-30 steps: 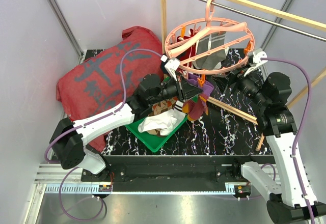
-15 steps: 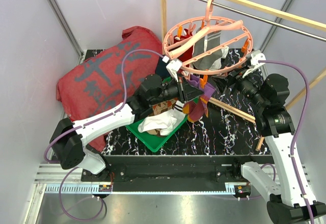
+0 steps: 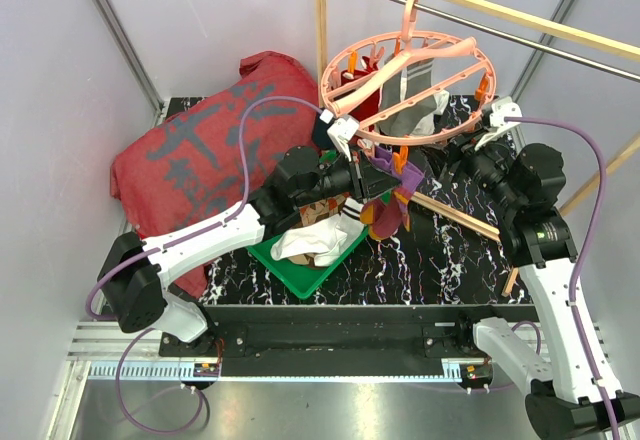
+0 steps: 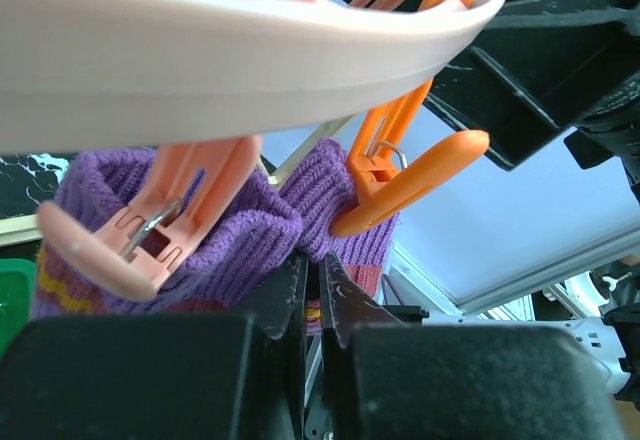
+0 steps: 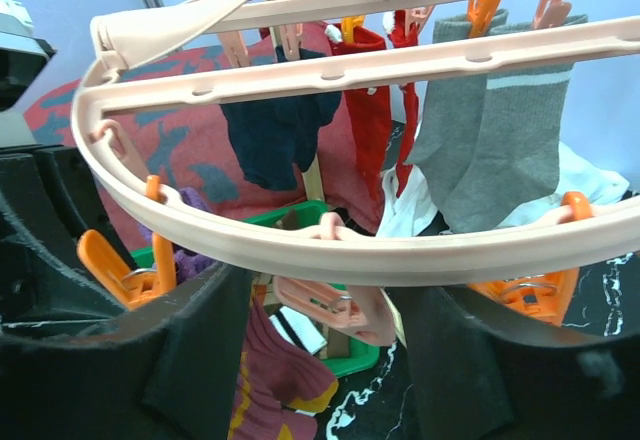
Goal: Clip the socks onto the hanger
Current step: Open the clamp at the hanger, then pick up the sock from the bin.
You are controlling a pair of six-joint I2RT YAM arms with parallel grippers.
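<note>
Above the left tool [image 4: 312,295] hangs the pink ring hanger [image 4: 250,50]; that tool is clenched on the purple striped sock [image 4: 240,235], whose cuff the orange clip [image 4: 400,175] seems to bite. Confirm that before letting go; the right tool [image 5: 320,310] is spread.

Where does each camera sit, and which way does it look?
Top external: fixed above and behind, looking down on table, hanger, left arm and right arm.
Left wrist: on the left arm, looking about level past the left gripper, shut on the purple sock.
Right wrist: on the right arm, looking at the hanger between the open fingers of the right gripper.
Wrist views share hanger and purple sock.
</note>
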